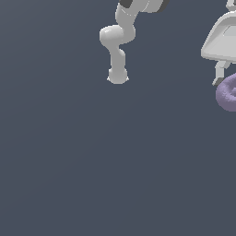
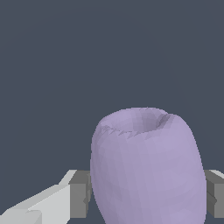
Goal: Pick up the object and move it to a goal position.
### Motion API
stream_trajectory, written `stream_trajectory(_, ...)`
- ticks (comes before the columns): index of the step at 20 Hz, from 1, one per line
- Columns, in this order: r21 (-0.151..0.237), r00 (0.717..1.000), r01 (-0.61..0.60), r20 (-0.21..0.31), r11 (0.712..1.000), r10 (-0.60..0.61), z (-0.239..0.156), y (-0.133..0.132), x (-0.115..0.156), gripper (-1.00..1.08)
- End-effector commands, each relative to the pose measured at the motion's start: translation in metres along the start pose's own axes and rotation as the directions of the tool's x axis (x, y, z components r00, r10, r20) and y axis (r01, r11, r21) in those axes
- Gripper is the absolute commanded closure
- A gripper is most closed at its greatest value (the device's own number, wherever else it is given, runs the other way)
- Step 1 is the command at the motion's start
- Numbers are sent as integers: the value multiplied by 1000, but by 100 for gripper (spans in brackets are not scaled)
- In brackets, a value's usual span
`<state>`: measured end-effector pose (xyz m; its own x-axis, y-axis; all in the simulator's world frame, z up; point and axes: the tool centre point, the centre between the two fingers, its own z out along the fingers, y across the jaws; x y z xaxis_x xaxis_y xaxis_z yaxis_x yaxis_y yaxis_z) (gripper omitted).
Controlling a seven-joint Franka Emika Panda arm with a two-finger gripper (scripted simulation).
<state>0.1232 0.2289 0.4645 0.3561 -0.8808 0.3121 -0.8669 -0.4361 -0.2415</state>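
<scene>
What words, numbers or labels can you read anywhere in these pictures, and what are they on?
None: no text shows in either view.
The purple lump is plain.
The gripper and its grey fingers carry no label.
The white arm and the dark floor are unmarked.

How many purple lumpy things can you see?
1. The one purple lump sits between the gripper fingers, pressed on both sides. In the exterior view it pokes in at the right edge, partly cut off, so more could hide beyond the frame.
</scene>
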Motion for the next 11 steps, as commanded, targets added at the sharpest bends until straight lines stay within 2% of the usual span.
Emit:
stream_trajectory(1,1,1000,-5,-4,1000,5,-4,-3,0,108)
stream_trajectory(11,3,1000,-10,-9,1000,10,-9,-7,-1,108)
